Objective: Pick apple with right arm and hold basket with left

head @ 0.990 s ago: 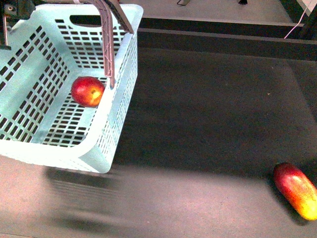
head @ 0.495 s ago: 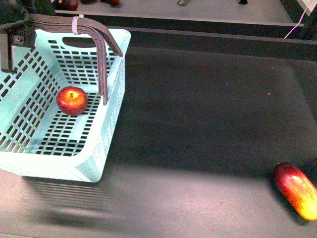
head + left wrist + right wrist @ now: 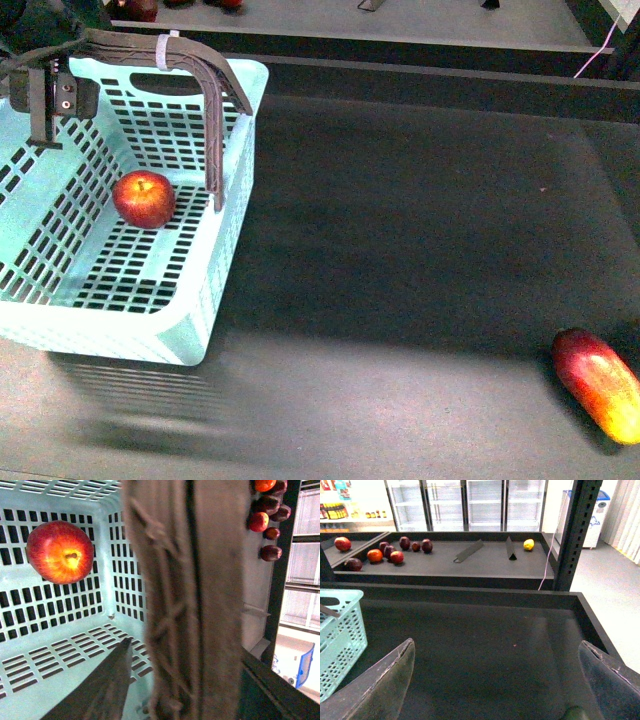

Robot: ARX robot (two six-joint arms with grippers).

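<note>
At far left, the basket (image 3: pixel 190 320) is standing on the table, the left gripper (image 3: pixel 50 95) open around its handle, partly cropped. The apple (image 3: pixel 144 198) is lying inside. The right gripper (image 3: pixel 495 680) is spread open, empty.

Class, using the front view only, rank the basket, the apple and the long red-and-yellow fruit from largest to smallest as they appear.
1. basket, by far the largest.
2. long red-and-yellow fruit, partly cut off by the frame edge.
3. apple, smallest, though it also sits farther from the camera than the long fruit, so real sizes stay unsure.

The basket (image 3: pixel 215 300) runs past the front view's left edge.
</note>
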